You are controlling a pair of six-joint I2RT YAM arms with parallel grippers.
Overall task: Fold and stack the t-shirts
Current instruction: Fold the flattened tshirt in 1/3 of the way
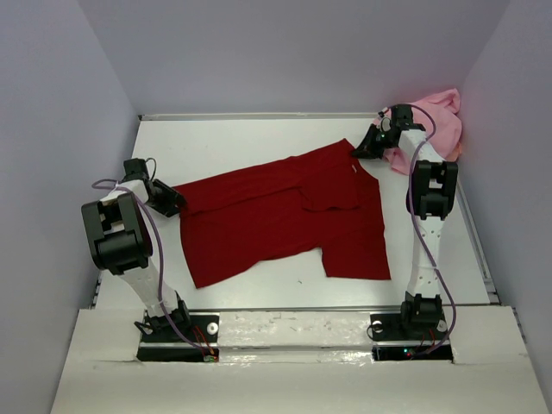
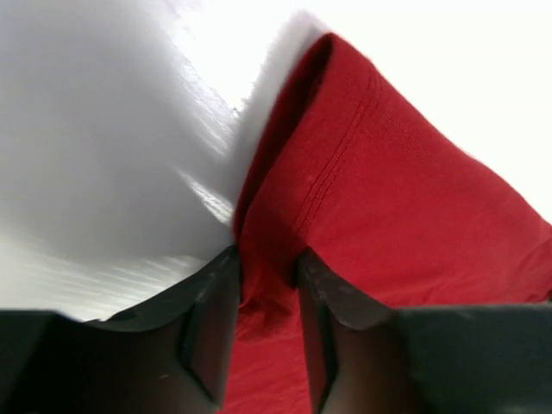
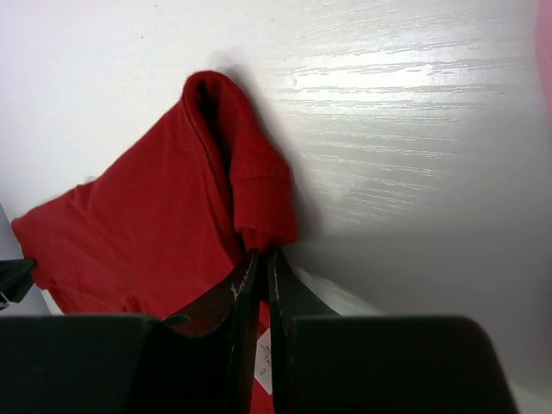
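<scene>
Two grips | left end effector [image 2: 266, 255] still closing on dark red t-shirt [image 1: 285, 216] | right end effector [image 3: 264, 253] clamps it

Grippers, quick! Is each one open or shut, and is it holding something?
Left gripper: partly open, still closing on a fold at the edge of the dark red t-shirt.
Right gripper: closed tight, pinching the dark red t-shirt's other end.

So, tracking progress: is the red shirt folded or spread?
Spread: the red shirt lies wide and mostly flat across the table, with no neat fold made.
</scene>
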